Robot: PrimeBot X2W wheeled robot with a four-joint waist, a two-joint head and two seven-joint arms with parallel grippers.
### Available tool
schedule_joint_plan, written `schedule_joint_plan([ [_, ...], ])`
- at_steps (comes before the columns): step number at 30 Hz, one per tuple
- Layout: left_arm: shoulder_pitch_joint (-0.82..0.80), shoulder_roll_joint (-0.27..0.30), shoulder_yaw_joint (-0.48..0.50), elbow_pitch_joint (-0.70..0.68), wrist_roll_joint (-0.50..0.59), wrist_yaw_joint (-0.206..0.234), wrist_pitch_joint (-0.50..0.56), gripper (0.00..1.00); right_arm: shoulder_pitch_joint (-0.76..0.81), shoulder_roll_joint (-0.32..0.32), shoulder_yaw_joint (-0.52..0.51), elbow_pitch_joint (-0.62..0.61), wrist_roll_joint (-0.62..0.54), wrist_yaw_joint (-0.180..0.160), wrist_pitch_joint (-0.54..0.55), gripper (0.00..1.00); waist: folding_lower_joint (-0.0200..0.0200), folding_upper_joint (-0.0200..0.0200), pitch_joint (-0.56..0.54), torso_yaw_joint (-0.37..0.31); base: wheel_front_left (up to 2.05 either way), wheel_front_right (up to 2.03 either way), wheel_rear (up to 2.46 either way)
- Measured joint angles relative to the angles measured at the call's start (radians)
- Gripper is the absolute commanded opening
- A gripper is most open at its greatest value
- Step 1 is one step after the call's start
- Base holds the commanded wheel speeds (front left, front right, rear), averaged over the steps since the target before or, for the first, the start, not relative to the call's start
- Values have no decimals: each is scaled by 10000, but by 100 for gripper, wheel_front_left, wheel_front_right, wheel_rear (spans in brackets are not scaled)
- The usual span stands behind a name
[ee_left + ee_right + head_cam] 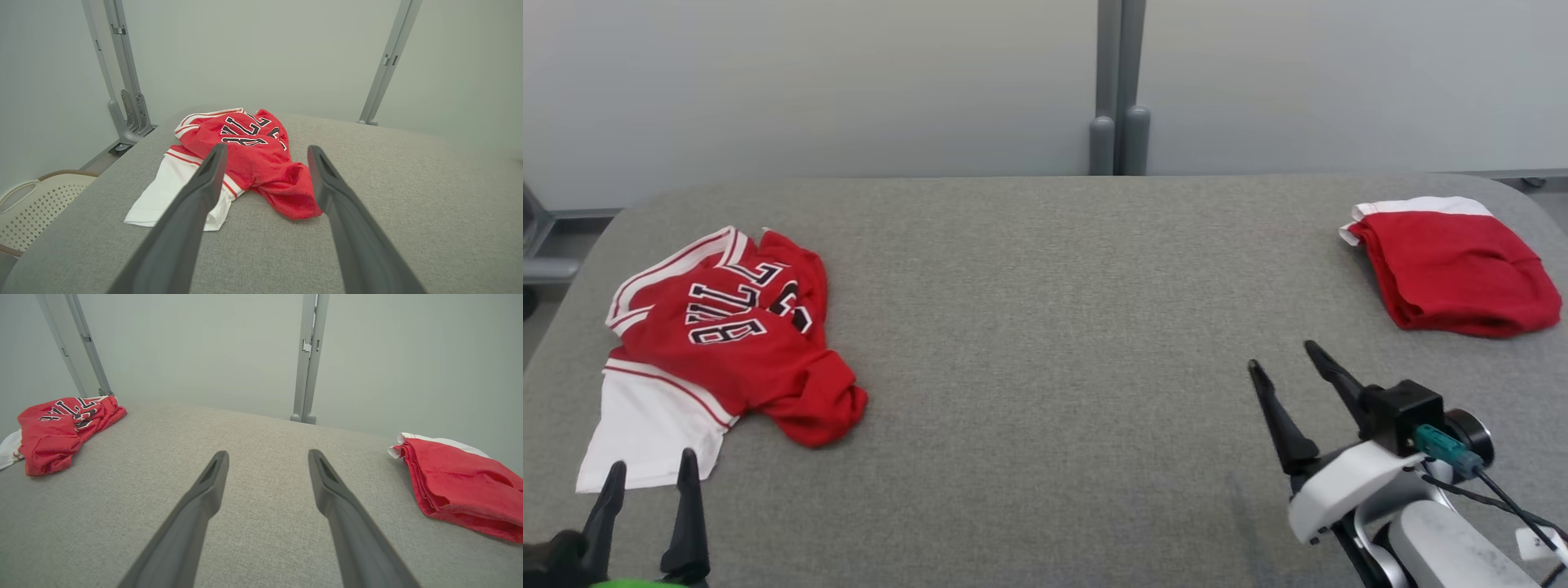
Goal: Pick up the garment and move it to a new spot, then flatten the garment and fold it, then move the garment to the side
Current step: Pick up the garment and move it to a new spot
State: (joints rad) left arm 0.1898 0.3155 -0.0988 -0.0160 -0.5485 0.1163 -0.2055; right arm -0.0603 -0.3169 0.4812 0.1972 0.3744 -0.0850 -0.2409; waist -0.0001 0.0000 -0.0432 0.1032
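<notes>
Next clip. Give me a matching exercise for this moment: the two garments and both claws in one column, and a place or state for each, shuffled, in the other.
Column one
1. crumpled jersey
2. folded red garment
3. left claw
4. right claw

Column two
a. lies neatly stacked at the right end of the table
b. open, fingers pointing at the jersey's white part
c. bunched up at the left end, black lettering showing
d. open over bare grey surface, holding nothing

Pairs: 1-c, 2-a, 3-b, 4-d
</notes>
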Motion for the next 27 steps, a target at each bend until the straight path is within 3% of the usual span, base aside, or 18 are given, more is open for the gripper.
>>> schedule_joint_plan([
  [8,1422,-384,1411,-332,-29,75,-259,100,-1179,454,1045,-176,-303,763,510,100,0,0,-25,1079,0,0,0],
  [15,1549,-667,1662,-639,-132,75,-343,100,-1414,397,786,-127,-326,744,658,100,1,0,128,2043,0,0,0],
  [22,1155,-575,1110,-650,-144,15,-165,100,-1169,192,146,21,-288,226,644,100,1,0,291,3034,0,0,0],
  [27,836,-487,940,-685,-826,-316,414,100,-918,180,67,-222,-236,113,663,100,0,0,402,3649,0,0,0],
])
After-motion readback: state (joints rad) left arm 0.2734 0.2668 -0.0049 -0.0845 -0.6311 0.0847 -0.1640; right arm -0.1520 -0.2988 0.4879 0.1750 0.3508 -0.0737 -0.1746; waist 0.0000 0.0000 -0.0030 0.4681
